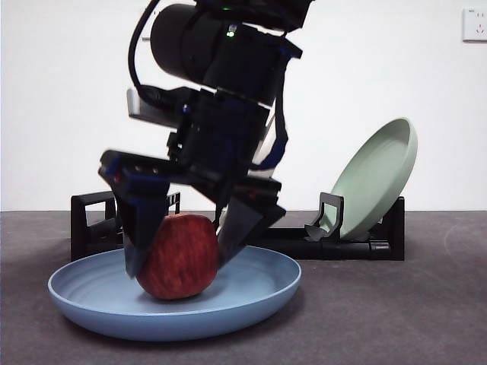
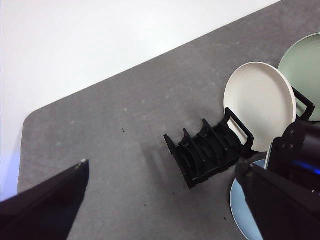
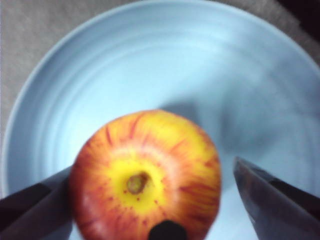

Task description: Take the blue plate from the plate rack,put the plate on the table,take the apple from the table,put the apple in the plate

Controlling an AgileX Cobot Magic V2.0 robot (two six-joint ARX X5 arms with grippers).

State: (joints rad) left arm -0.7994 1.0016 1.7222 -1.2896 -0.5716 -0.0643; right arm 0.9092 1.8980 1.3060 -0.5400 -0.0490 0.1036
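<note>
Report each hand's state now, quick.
Left hand: open, holding nothing, away from the plate rack.
Right hand: open around the apple in the blue plate.

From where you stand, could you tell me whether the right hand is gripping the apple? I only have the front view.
Observer: Not firmly. In the right wrist view the right hand is open, with a gap between one jaw and the apple.
Operator: Thank you. Where is the left hand, please?
Observer: The left hand hangs open high above the table, holding nothing.
</note>
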